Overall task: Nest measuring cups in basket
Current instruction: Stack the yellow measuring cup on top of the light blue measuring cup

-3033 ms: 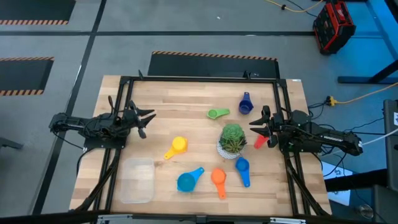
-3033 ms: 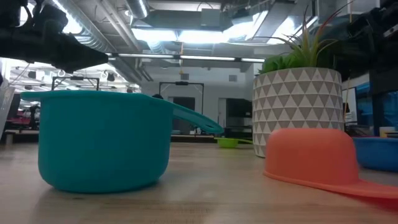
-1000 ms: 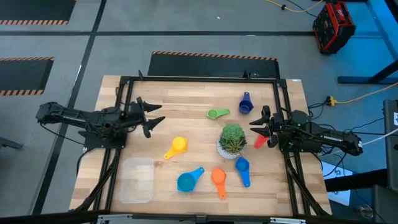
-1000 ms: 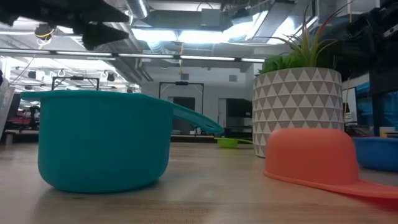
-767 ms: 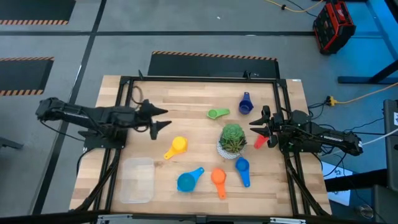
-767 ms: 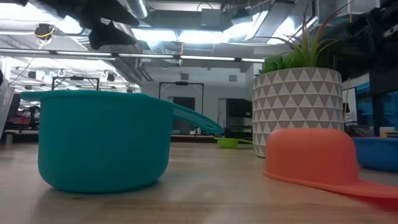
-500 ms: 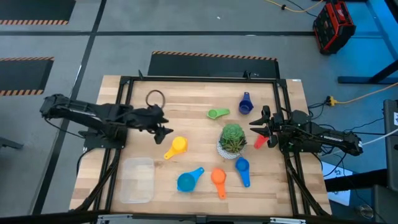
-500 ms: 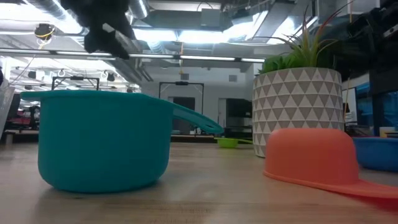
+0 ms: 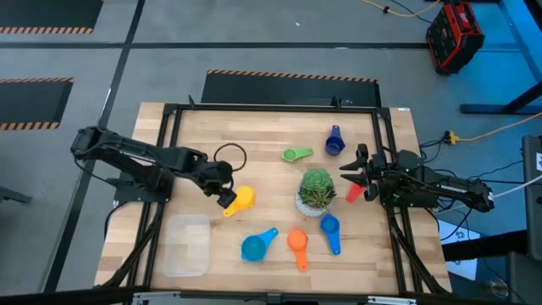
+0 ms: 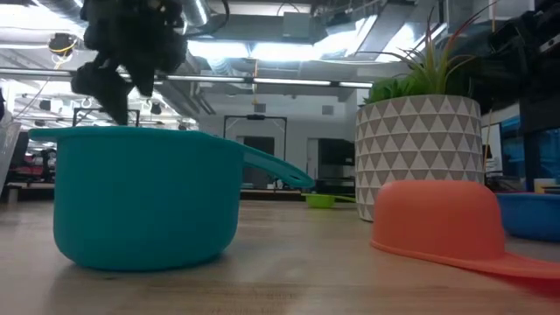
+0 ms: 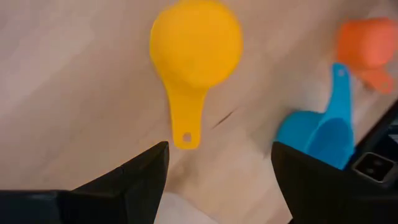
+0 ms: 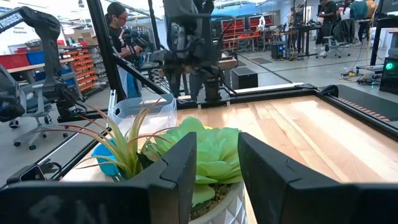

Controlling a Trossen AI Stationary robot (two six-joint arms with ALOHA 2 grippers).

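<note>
Hovering over the yellow cup [image 11: 196, 43], my left gripper [image 9: 227, 197] had its fingers [image 11: 134, 177] spread wide and held nothing. The cup lay upside down on the table [image 9: 254, 135], and its handle [image 11: 185, 121] pointed toward the gap between my fingers. To do this step well, I judged that I should lower straight down, keep the handle centred between the fingers, and close only when both tips were below its top face, because a thin flat handle can slip out easily. After that the cup had to travel to the basket [image 9: 186, 246], which stood near the table's front-left corner, apart from the cup.

My right gripper [image 9: 354, 174] waited beside the plant [image 9: 317, 191], partly closed, with nothing visible between its fingers.

Some things were hard to see. From above, my left gripper covered part of the handle, so I could not tell whether it touched yet. The red cup [image 9: 354, 192] was partly hidden under the right gripper.
</note>
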